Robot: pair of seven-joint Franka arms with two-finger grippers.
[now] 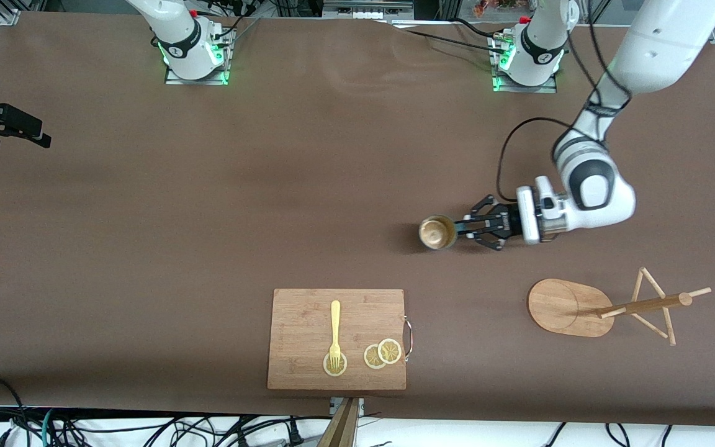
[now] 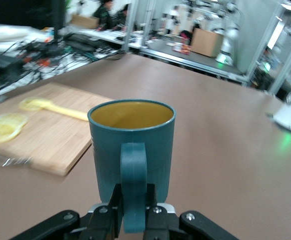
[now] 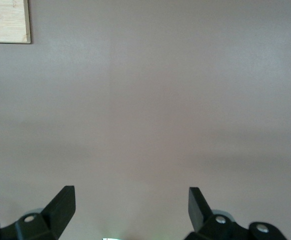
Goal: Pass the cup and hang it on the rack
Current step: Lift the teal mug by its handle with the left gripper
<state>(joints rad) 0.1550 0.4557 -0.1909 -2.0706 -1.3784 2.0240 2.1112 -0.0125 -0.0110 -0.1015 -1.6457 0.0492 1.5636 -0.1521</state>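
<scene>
The teal-blue cup (image 1: 437, 232) hangs upright over the middle of the table's half toward the left arm's end, its tan inside showing. My left gripper (image 1: 466, 228) is level with it and shut on its loop handle. In the left wrist view the black fingers (image 2: 108, 215) pinch the handle of the cup (image 2: 130, 145) from both sides. The cup's bottom is clear of the table. The bamboo rack (image 1: 565, 307) stands nearer to the front camera than the cup, its post and pegs (image 1: 643, 304) unoccupied. My right gripper (image 1: 35, 133) waits open over the right arm's end of the table, holding nothing (image 3: 130, 200).
A wooden cutting board (image 1: 308, 316) lies near the table's front edge, with a yellow fork (image 1: 335, 332) and lemon slices (image 1: 382, 354) on it. Its corner shows in the right wrist view (image 3: 5, 20). Cables hang along the front edge.
</scene>
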